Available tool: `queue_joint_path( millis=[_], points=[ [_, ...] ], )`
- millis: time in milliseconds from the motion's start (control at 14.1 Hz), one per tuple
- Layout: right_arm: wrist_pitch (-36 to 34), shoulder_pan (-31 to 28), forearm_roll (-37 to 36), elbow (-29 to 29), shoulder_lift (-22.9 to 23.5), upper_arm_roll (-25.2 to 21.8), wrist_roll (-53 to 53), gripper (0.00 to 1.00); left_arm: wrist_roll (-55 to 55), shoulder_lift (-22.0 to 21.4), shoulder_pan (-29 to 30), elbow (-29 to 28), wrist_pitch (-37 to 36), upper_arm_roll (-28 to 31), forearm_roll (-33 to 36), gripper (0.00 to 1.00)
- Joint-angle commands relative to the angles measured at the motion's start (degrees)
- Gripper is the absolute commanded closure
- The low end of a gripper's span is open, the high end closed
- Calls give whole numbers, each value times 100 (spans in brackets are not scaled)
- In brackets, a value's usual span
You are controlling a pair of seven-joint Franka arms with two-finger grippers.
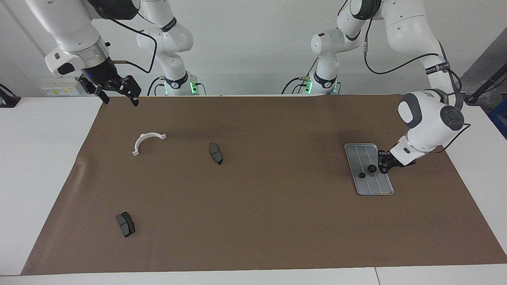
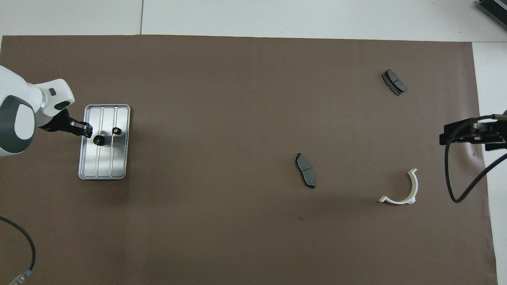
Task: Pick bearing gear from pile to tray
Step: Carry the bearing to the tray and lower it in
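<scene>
The silver grooved tray (image 1: 374, 187) (image 2: 103, 164) lies on the brown mat toward the left arm's end of the table. Two small black bearing gears (image 1: 361, 174) (image 1: 372, 168) rest in it, seen from overhead as one gear (image 2: 98, 139) and another gear (image 2: 116, 130). My left gripper (image 1: 383, 169) (image 2: 85, 129) hangs low over the tray's rim on the left arm's side. It is shut on a small dark bearing gear that shows at its fingertips in the facing view. My right gripper (image 1: 119, 101) (image 2: 471, 134) waits, open and holding nothing, above the mat's corner at the right arm's end.
The pile's other parts lie scattered on the mat toward the right arm's end. They are a white curved bracket (image 1: 147, 141) (image 2: 400, 190), one dark brake-pad piece (image 1: 216, 153) (image 2: 305, 170), and a second pad (image 1: 125, 224) (image 2: 393, 82) farther from the robots.
</scene>
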Motion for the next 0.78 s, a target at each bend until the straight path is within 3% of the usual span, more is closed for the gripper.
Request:
queue_joint_path(
  millis=[0, 355, 568, 710],
  points=[
    [-78, -7, 55, -74, -86, 14, 104, 0, 30, -541, 21, -707, 78, -33, -1, 100],
    [-78, -7, 55, -82, -86, 14, 96, 0, -84, -1104, -57, -1481, 166, -42, -19, 100],
    [-78, -7, 55, -82, -86, 14, 95, 0, -574, -1280, -224, -1982, 683, -68, -36, 100],
    [-78, -7, 55, -74, -86, 14, 104, 0, -875, -1280, -356, -2001, 782, -77, -54, 93]
  ],
)
